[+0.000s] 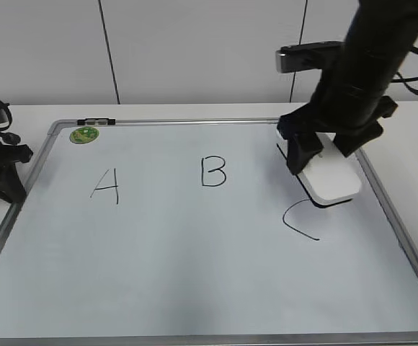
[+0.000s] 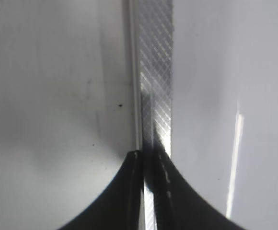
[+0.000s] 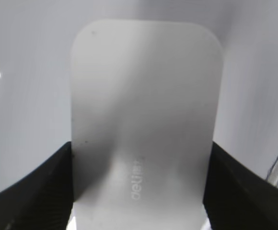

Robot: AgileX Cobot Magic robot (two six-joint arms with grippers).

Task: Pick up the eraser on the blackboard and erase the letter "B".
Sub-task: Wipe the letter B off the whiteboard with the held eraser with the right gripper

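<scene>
The right tool is clamped across the eraser above the whiteboard, with the letter "B" lying toward nine o'clock, across the eraser's long axis.

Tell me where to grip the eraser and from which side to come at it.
Grip the eraser across its two long edges, coming from above. It is held above the whiteboard by those narrow sides. The right gripper already straddles it there, a finger against each long edge.
</scene>
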